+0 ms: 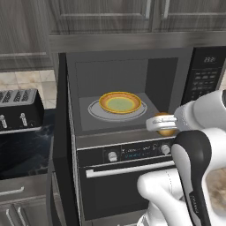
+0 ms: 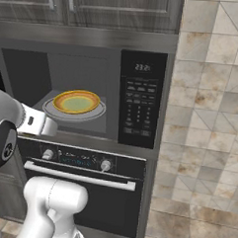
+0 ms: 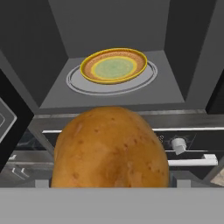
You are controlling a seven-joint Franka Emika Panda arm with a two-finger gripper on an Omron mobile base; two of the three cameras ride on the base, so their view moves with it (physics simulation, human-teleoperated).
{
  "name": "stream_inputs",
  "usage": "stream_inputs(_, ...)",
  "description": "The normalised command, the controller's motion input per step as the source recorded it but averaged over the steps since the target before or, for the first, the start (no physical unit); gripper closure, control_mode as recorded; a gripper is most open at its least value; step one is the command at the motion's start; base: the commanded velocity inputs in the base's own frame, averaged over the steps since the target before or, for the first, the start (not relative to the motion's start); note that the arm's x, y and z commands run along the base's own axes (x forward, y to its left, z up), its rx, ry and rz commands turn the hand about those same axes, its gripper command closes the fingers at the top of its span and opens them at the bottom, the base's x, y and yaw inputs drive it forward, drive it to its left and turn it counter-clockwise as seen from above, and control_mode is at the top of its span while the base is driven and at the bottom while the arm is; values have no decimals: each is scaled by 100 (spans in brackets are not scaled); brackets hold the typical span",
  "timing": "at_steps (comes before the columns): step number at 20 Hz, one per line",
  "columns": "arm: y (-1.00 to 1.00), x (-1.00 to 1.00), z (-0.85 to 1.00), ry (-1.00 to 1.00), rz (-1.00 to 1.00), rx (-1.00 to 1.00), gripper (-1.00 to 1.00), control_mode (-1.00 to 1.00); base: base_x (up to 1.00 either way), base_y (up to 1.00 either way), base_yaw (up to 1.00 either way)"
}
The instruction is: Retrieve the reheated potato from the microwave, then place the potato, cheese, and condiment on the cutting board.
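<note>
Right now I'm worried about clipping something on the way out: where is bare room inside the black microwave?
Inside the black built-in microwave, bare grey floor borders the round glass turntable on each side. The centre is crowded by the orange-rimmed plate. The golden-brown oval potato sits between the gripper jaws, outside the opening.

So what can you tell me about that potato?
The potato is an oval, golden-brown lump with small darker speckles and a matte skin. It sits between the robot's fingers, out in front of the open microwave, level with the microwave's floor, no longer on the yellow plate inside.
</note>
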Motion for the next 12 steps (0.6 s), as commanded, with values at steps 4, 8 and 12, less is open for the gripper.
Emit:
stream_inputs(4, 0, 0, 0, 0, 0, 0, 100, -100, 0, 0, 0)
stream_inputs(8, 0, 0, 0, 0, 0, 0, 100, -100, 0, 0, 0)
stream_inputs(12, 0, 0, 0, 0, 0, 0, 100, -100, 0, 0, 0)
